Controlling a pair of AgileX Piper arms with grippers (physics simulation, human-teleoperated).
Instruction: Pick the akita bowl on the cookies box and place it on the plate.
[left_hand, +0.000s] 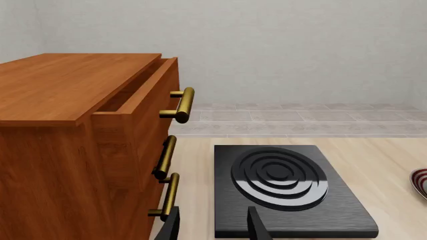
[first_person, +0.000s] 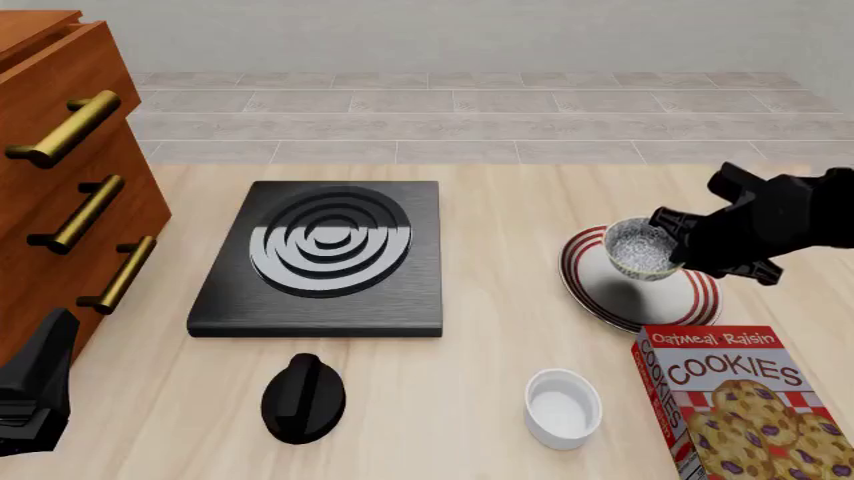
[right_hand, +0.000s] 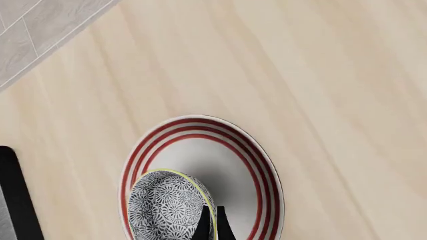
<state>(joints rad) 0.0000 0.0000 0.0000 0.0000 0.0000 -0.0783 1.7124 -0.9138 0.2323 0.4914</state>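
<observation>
The akita bowl (first_person: 638, 250), speckled dark blue and white, hangs over the left part of the plate (first_person: 697, 298) and casts a shadow on it. My right gripper (first_person: 667, 238) is shut on the bowl's rim. In the right wrist view the thin fingers (right_hand: 202, 226) pinch the rim of the bowl (right_hand: 167, 207) above the red-ringed plate (right_hand: 263, 165). The red cookies box (first_person: 741, 410) lies near the front right with nothing on it. My left gripper (first_person: 34, 390) rests at the front left, open, with its fingertips (left_hand: 172, 226) apart and holding nothing.
A black stove plate (first_person: 320, 255) with grey rings lies mid-table. In front of it are a black knob (first_person: 303, 397) and a white ramekin (first_person: 562, 407). A wooden drawer cabinet (first_person: 67, 170) stands at the left with brass handles and its top drawer (left_hand: 137, 100) slightly open.
</observation>
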